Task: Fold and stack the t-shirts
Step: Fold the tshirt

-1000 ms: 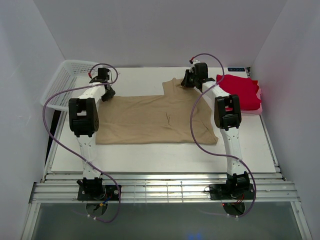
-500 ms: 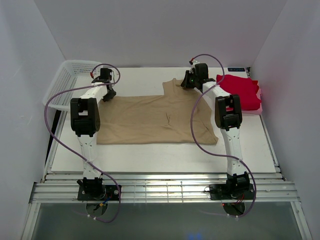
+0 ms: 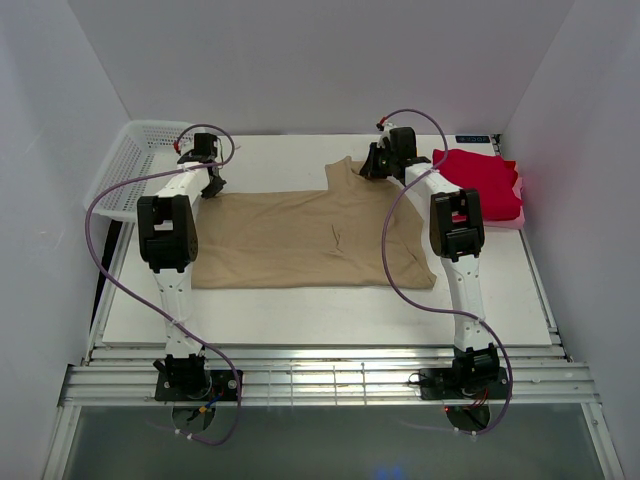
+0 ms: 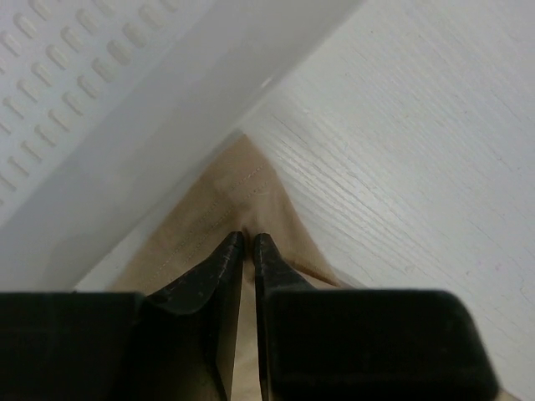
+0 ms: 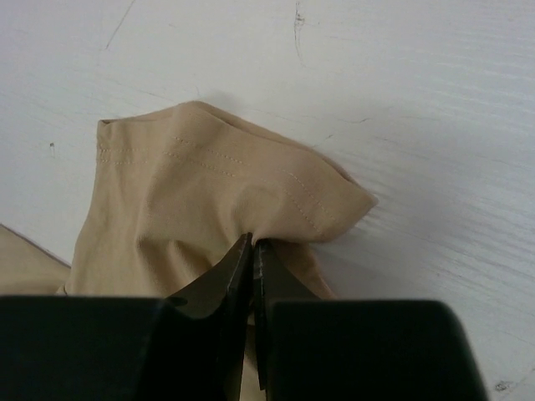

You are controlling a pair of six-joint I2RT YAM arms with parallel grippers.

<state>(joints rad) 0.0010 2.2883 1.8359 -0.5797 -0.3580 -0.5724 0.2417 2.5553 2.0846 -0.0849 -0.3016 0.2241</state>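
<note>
— Where is the tan shirt [image 3: 310,238]?

— Spread flat across the middle of the white table [image 3: 330,310], its long side running left to right. One part sticks out toward the far edge, just left of the right arm's wrist.

— And the left gripper [image 4: 247,238]?

— It's at the shirt's far left corner, close to the white mesh basket [image 3: 130,165]. In the wrist view its two dark fingers are drawn almost together, with the stitched tan corner pinched between the tips and only a thin slit between them.

— The right gripper [image 5: 252,242]?

— It's at the part that sticks out on the far side. Its fingers are clenched tight on a hemmed flap of the tan cloth, which bunches and puckers right at the tips. The flap's edge curls up off the table.

— What about the red shirt [image 3: 483,180]?

— It sits as a folded bundle at the far right of the table, beside the right arm and apart from the tan one. Neither gripper touches it.
</note>
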